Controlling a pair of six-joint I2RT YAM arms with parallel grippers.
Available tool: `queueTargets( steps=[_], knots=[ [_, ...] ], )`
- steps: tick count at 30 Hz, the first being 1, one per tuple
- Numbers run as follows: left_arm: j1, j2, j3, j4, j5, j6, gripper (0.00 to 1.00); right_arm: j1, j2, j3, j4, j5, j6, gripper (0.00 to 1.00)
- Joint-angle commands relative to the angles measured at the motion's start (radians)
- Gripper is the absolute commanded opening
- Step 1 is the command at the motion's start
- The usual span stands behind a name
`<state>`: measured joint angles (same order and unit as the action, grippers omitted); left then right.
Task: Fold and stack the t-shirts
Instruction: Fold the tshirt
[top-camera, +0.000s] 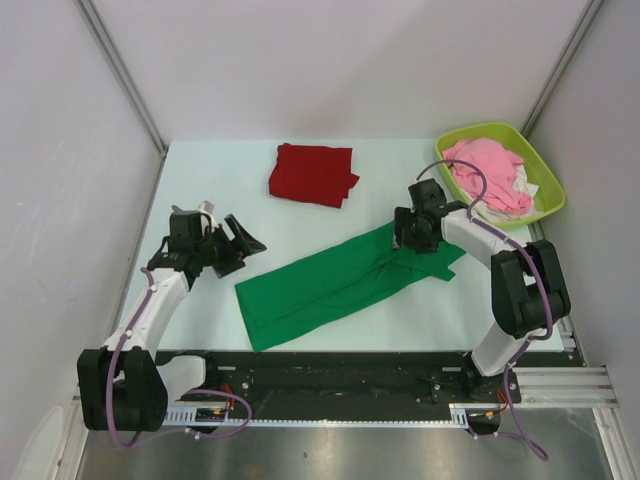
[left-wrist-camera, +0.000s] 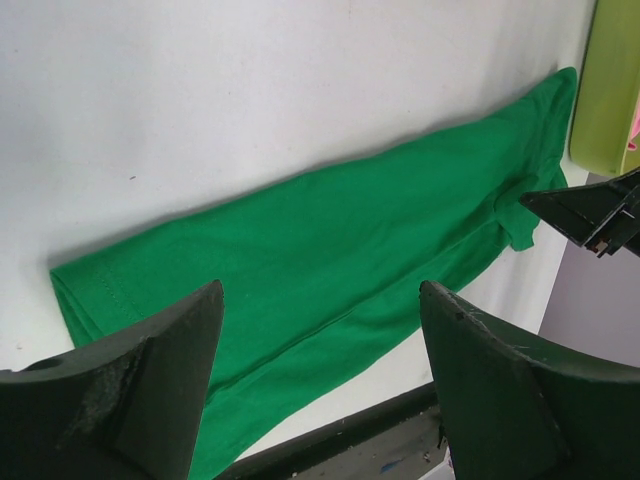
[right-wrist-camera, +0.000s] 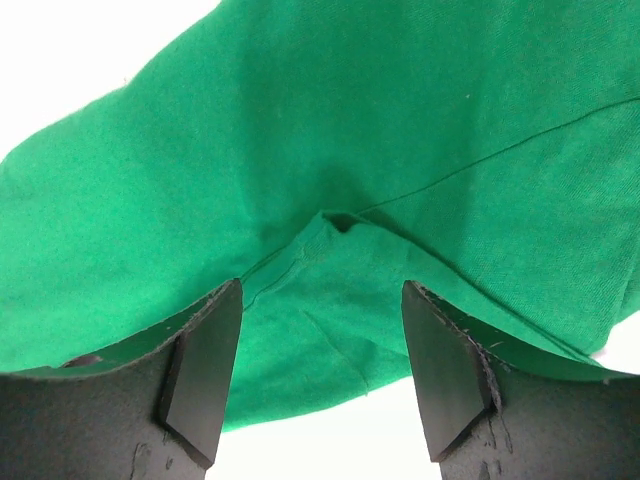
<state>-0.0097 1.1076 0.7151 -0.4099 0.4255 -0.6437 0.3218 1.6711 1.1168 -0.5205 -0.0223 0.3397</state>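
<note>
Soft, limp, green t-shirt flat on the tabletop, directly beneath the spread, empty right jaws, ahead of the spread, empty left jaws. Likely to sag; best pinched at the sleeve edge between the right jaws.

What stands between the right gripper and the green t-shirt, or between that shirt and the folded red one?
Nothing visible does. The right gripper is open just over the sleeve end of the green t-shirt, with no object between its fingers and the cloth. Only the table surface lies between this shirt and the red t-shirt.
</note>
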Motion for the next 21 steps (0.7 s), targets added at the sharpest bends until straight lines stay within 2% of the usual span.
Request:
queueTargets(
  steps=[1, 4, 6, 7, 8, 10, 11, 15, 16, 21],
  knots=[
    [0.007, -0.009, -0.011, 0.017, 0.030, 0.030, 0.84, 0.003, 0.030, 0.009, 0.053, 0.070, 0.027, 0.69],
    [0.007, -0.002, -0.016, 0.031, 0.036, 0.027, 0.84, -0.007, 0.053, 0.011, 0.089, 0.078, 0.045, 0.67],
    [0.007, 0.005, -0.016, 0.034, 0.036, 0.030, 0.84, -0.013, 0.061, 0.011, 0.099, 0.076, 0.061, 0.61],
    [0.007, 0.009, -0.016, 0.036, 0.039, 0.033, 0.85, -0.016, 0.064, 0.011, 0.105, 0.076, 0.064, 0.57],
    [0.007, 0.011, -0.017, 0.036, 0.039, 0.033, 0.85, -0.018, 0.064, 0.012, 0.105, 0.079, 0.067, 0.46],
    [0.007, 0.012, -0.020, 0.040, 0.038, 0.038, 0.84, -0.018, 0.065, 0.012, 0.105, 0.079, 0.067, 0.37],
    [0.007, 0.011, -0.023, 0.040, 0.038, 0.036, 0.84, -0.018, 0.065, 0.012, 0.100, 0.081, 0.070, 0.29],
    [0.007, 0.018, -0.028, 0.048, 0.045, 0.035, 0.84, -0.006, 0.050, 0.012, 0.067, 0.108, 0.067, 0.13],
    [0.007, 0.021, -0.028, 0.049, 0.045, 0.035, 0.84, 0.005, 0.044, 0.012, 0.056, 0.116, 0.062, 0.05],
    [0.007, 0.012, -0.039, 0.057, 0.055, 0.033, 0.84, 0.063, -0.008, 0.011, -0.027, 0.165, 0.059, 0.00]
  ],
)
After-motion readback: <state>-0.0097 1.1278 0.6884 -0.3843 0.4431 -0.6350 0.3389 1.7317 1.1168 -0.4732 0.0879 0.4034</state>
